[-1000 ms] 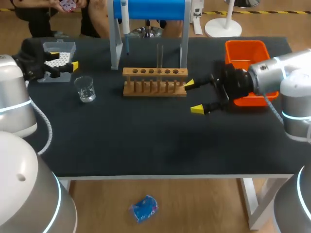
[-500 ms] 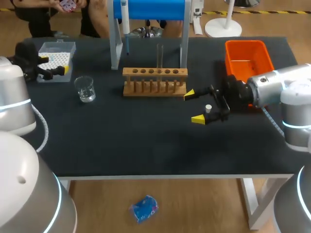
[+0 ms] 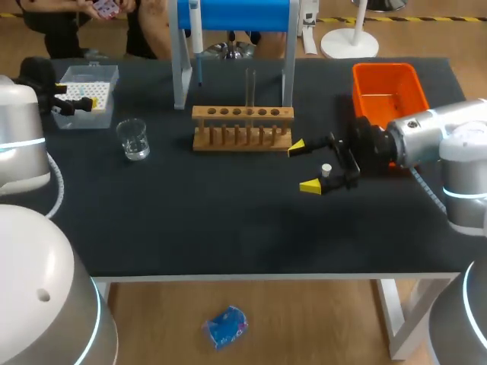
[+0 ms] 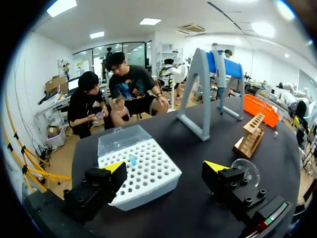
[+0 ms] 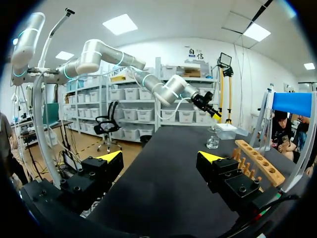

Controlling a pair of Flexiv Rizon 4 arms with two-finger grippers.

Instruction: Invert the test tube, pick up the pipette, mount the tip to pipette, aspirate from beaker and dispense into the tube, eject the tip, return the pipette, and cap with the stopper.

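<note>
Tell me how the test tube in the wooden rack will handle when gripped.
The test tube looks like thin clear glass, so probably light, fragile and slippery. It stands tall and upright above the rack, so a sideways push would likely lever it against its hole. Being round, it would probably roll if laid down.

A: Where's the beaker (image 3: 135, 139)?
B: On the desk (image 3: 228, 220), just before the tip box (image 3: 85, 95), left of the rack (image 3: 242, 129).
A: And the rack?
B: Mid-desk, before the pipette stand (image 3: 181, 68), with a test tube (image 3: 249, 84) upright in it. The stopper (image 3: 326, 169) lies to its right, the bin (image 3: 386, 95) behind that.
</note>
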